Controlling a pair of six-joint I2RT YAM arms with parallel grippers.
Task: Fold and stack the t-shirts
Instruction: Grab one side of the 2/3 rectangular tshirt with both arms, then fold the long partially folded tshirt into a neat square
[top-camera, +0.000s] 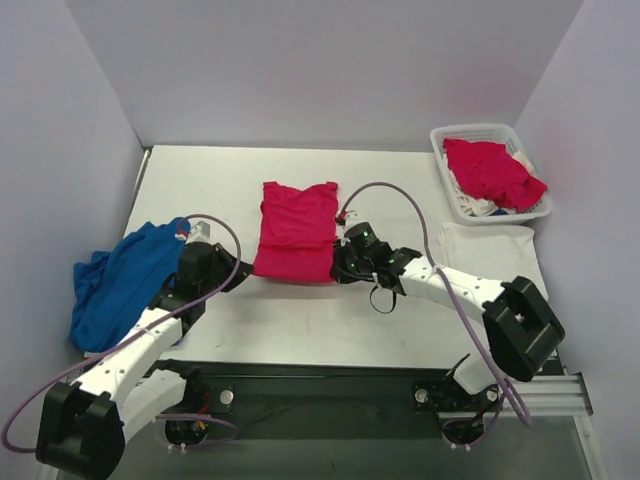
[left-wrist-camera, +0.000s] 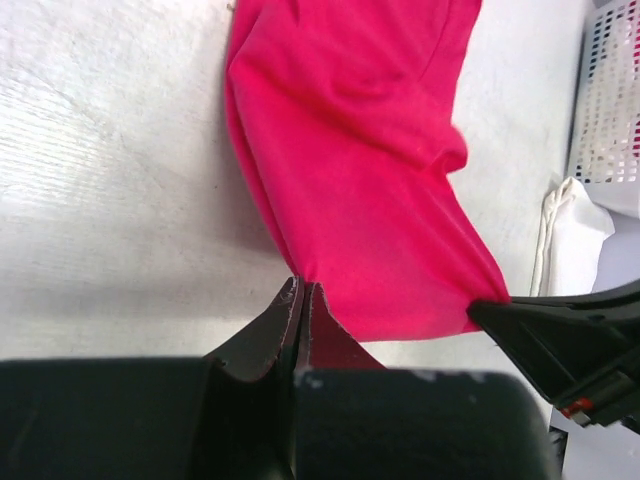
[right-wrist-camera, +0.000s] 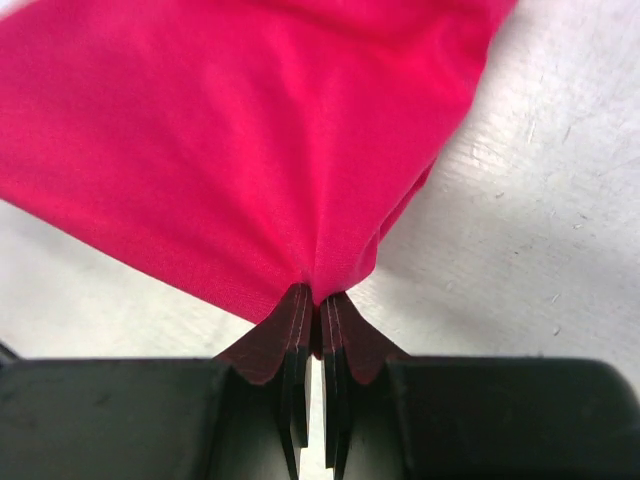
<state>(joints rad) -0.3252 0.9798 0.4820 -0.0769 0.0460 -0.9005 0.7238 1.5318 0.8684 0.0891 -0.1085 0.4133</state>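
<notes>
A bright pinkish-red t-shirt (top-camera: 296, 231) lies partly folded in the middle of the table, collar away from me. My left gripper (top-camera: 240, 272) is shut on its near left corner; the left wrist view shows the cloth (left-wrist-camera: 370, 180) pinched at the fingertips (left-wrist-camera: 302, 292). My right gripper (top-camera: 337, 268) is shut on the near right corner, the cloth (right-wrist-camera: 250, 140) gathered between its fingertips (right-wrist-camera: 318, 295). A folded white t-shirt (top-camera: 490, 250) lies at the right. Another pinkish-red shirt (top-camera: 490, 172) sits in the basket.
A white lattice basket (top-camera: 488, 133) stands at the back right, holding red and white cloth. A crumpled blue garment (top-camera: 125, 280) lies at the left edge beside the left arm. Grey walls close in the table on three sides.
</notes>
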